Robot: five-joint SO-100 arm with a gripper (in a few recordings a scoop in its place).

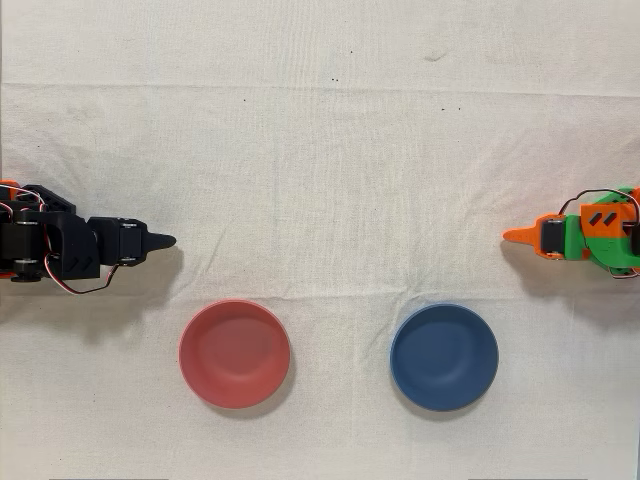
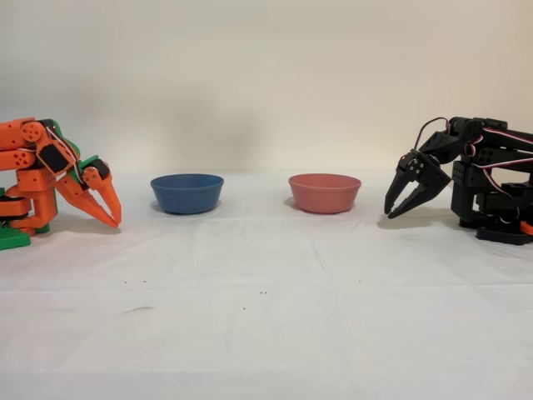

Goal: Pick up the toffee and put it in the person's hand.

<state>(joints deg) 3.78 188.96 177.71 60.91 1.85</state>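
We see even, soft, bright light from above; faint shadows sit beside both bowls, and both views are sharp without glare.

The black arm (image 2: 487,179) sits folded low, its upper links doubled back behind the gripper and its base under them. From the wrist the gripper (image 2: 395,206) slopes downward, tips just above the cloth. In the fixed view the two fingers (image 2: 408,193) stand closed, nothing between them. In the overhead view the gripper (image 1: 165,241) tapers to one point, wrist and servo block behind it.
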